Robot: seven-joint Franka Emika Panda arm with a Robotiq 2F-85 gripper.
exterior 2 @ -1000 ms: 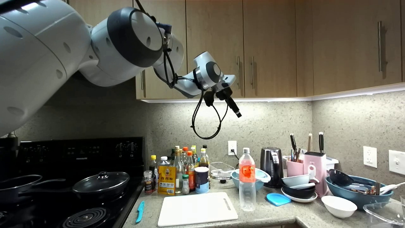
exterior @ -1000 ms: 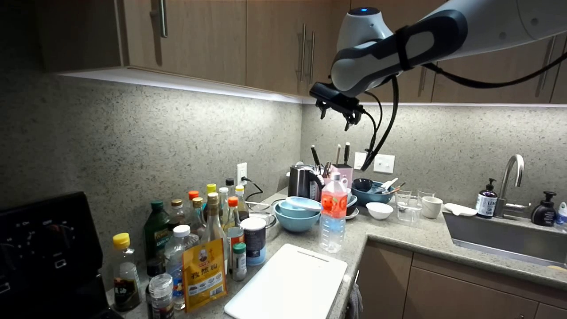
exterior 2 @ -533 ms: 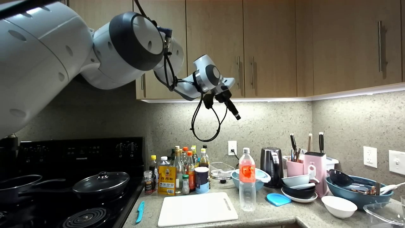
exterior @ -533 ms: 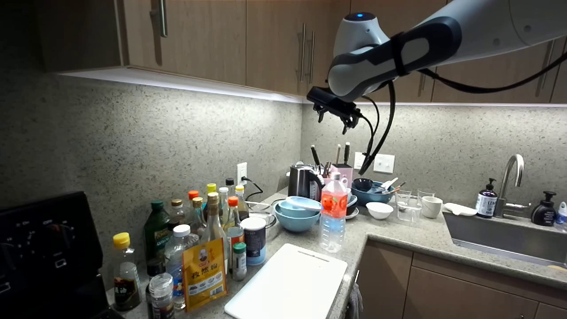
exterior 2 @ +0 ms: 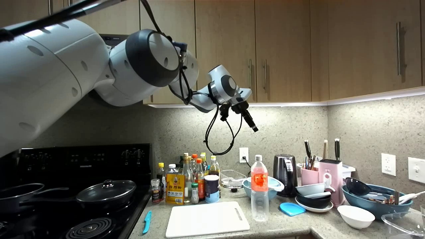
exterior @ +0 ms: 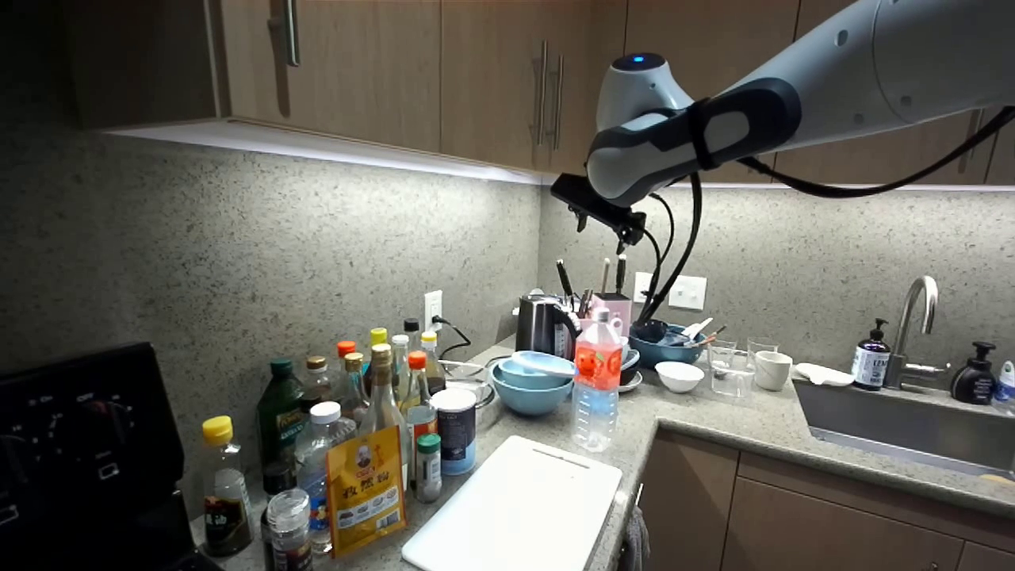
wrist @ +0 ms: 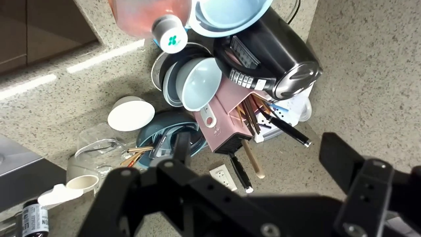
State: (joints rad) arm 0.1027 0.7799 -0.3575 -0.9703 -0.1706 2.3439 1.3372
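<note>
Spotted bottle [exterior 2: 259, 188] beneath fingers [wrist: 340, 159] | found kettle [wrist: 274, 54], pink knife block [wrist: 225, 127] ahead and lower | hung spread wide, well apart from these

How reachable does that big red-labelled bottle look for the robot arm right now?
Probably yes: the gripper hangs open and empty, higher than the bottle, with nothing visible between them.

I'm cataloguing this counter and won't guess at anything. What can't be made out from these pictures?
Some contents of the blue basin: behind the gripper in the wrist view, behind the basin's wall in both exterior views.
Blades in the pink knife block: hidden inside it in every view.
Fine print on the yellow packet: too small in both exterior views.
Leftmost pan: cut off by the left edge in an exterior view.
</note>
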